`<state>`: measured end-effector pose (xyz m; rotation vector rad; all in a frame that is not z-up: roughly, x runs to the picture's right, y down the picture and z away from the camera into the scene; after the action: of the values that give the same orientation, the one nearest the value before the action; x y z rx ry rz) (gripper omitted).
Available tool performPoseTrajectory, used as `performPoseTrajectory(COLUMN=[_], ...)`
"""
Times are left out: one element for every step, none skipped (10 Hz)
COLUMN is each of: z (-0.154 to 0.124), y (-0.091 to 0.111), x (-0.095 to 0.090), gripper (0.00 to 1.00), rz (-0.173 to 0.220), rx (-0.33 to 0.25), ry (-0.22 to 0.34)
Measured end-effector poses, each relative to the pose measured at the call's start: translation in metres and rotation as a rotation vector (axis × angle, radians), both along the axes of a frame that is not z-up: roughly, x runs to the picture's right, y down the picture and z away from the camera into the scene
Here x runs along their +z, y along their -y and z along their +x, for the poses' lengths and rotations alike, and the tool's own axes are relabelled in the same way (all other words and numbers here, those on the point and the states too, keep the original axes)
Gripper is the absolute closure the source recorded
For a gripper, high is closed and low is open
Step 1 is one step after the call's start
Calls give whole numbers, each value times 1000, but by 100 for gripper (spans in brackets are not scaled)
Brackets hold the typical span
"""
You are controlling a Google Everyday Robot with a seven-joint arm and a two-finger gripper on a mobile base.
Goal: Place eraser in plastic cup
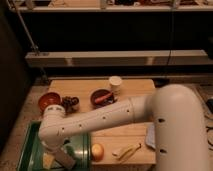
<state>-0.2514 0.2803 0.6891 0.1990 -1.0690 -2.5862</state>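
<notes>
Neither the eraser nor the plastic cup shows in the camera view; my arm may be hiding them. The thick white arm (pixel 125 117) crosses the wooden table (pixel 135 87) from the lower right to an elbow (pixel 52 127) at the left. From there the forearm (pixel 64 156) runs down over the green tray (pixel 29 150) and ends inside the frame. My gripper is at the end of that forearm, over the tray, in view.
A white cup (pixel 115 83) stands at the table's back. A red bowl (pixel 49 100), a dark lumpy thing (pixel 70 103) and a dark bowl with something red in it (pixel 102 96) stand in a row. A round orange fruit (pixel 97 150), a pale peel-like piece (pixel 127 149) and a pale-blue flat thing (pixel 150 135) lie near the front.
</notes>
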Motion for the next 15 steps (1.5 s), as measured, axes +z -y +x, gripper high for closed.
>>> performPoseTrajectory(z=[-1, 0, -1, -1, 1, 3, 7, 11, 16, 20, 24, 28, 33, 35, 35], y=[2, 3, -2, -11, -16, -18, -18, -18, -16, -11, -4, 2, 4, 1, -4], x=[4, 9, 15, 25, 31, 34, 36, 36, 33, 29, 24, 20, 17, 15, 15], gripper=[20, 20, 20, 20, 20, 20, 20, 20, 20, 20, 20, 20, 20, 20, 20], rz=[15, 29, 31, 31, 28, 29, 32, 39, 49, 62, 77, 84, 80, 69, 59], rx=[-2, -3, -9, -20, -25, -28, -30, -30, -26, -20, -10, -2, 5, 6, 7], ry=[7, 10, 13, 11, 4, -3, -16, -34, -51, -63, -72, -81, -89, -91, -90])
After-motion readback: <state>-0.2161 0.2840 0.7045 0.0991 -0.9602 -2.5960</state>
